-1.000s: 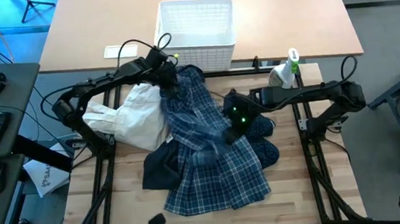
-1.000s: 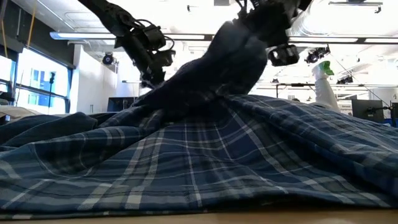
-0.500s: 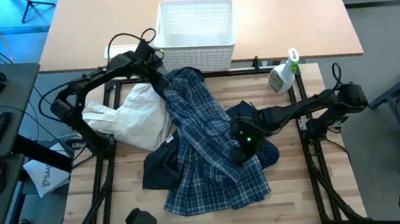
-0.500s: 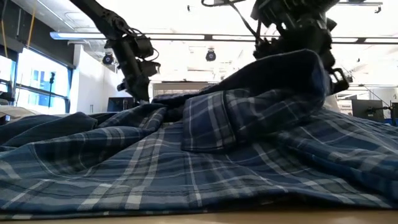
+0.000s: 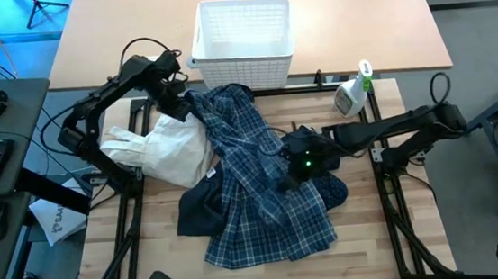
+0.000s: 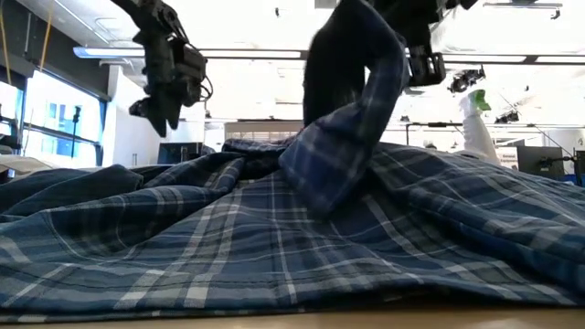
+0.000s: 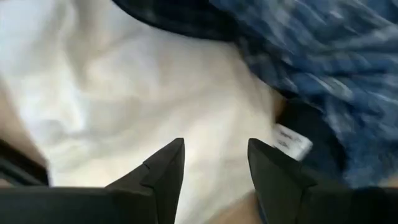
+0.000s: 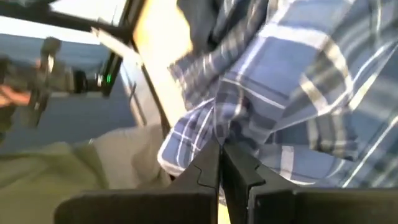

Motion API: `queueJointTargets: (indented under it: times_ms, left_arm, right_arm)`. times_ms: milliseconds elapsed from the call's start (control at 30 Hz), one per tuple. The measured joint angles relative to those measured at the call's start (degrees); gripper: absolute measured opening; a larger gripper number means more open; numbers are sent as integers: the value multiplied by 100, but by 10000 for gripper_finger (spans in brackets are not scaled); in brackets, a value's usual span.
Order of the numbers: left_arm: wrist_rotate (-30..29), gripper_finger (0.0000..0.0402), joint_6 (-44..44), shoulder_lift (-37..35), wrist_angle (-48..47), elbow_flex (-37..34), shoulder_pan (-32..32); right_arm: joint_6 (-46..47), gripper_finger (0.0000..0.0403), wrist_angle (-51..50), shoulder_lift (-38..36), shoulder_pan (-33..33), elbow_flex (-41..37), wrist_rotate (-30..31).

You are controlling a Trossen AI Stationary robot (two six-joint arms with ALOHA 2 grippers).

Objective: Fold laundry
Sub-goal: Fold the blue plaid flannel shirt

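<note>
The blue-and-white plaid shirt (image 5: 269, 214) lies spread over the table's middle, on top of a navy garment (image 5: 199, 209). A white garment (image 5: 163, 142) lies bunched at the left. My right gripper (image 5: 295, 167) is shut on the plaid shirt near its middle and holds a fold of it up in a peak (image 6: 352, 137). My left gripper (image 7: 214, 165) is open and hangs above the white garment, beside the shirt's far end. Nothing is between its fingers. My right gripper pinches a bunched fold of the plaid shirt (image 8: 214, 134) between its two shut fingers (image 8: 239, 171). It comes slanting down from the table's right side. The pinched fold is lifted clear and hangs below the fingers, while the rest of the shirt (image 6: 274, 238) lies on the table.
A white lattice basket (image 5: 244, 31) stands at the far edge. A spray bottle (image 5: 353, 92) stands at the far right. More navy cloth (image 5: 330, 189) lies under the shirt's right side. Bare wood shows along the near edge.
My left gripper has opened, let go of the plaid shirt's far end, risen and gone toward the table's left edge. That end has dropped back onto the table. My right gripper, still shut on the shirt, dipped toward the near edge, then came back and drew its fold up into a peak.
</note>
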Motion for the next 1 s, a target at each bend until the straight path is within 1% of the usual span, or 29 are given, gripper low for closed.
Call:
queueJointTargets:
  times_ms: [67,133,167,233,333,400,433,567,700,733,800,867,1000]
  left_arm:
    - [105,165,134,-102,32,0,-113]
    - [110,164,559,-182,226,0,-265]
    - [83,163,984,-206,383,0,-369]
    - [-22,160,2177,-237,557,0,-614]
    - [-519,154,4091,-277,694,1,-1122]
    - [-845,153,5028,-264,861,-27,-1440]
    - [-951,153,5344,-262,1089,-84,-1583]
    - [-1343,154,5864,-249,1937,-335,-1862]
    - [-2090,154,6472,-240,2543,-609,-1975]
    - [-2147,155,6577,-240,2732,-657,-1975]
    - [-2062,155,6730,-244,3045,-798,-1946]
    - [-1961,155,6901,-244,3069,-950,-1904]
    - [-1945,155,7067,-244,3076,-1277,-1875]
  right_arm:
    - [-63,0,-15,-126,0,0,372]
    - [-151,0,-9,-213,-1,0,655]
    - [-161,0,-8,-239,-4,-2,760]
    - [-205,0,-9,-253,-4,-2,878]
    - [-274,0,-13,-253,-4,-2,868]
    - [-309,0,-13,-253,-4,-2,858]
    - [-326,0,-13,-253,-4,-4,857]
    - [-454,0,-13,-253,-4,-4,858]
    - [-458,0,-11,-253,-4,-4,859]
    - [-458,0,-12,-253,-4,-5,859]
    - [-458,0,-13,-253,-4,-7,859]
    - [-458,0,-11,-253,-3,-7,857]
    - [-407,0,-12,-253,2,-9,809]
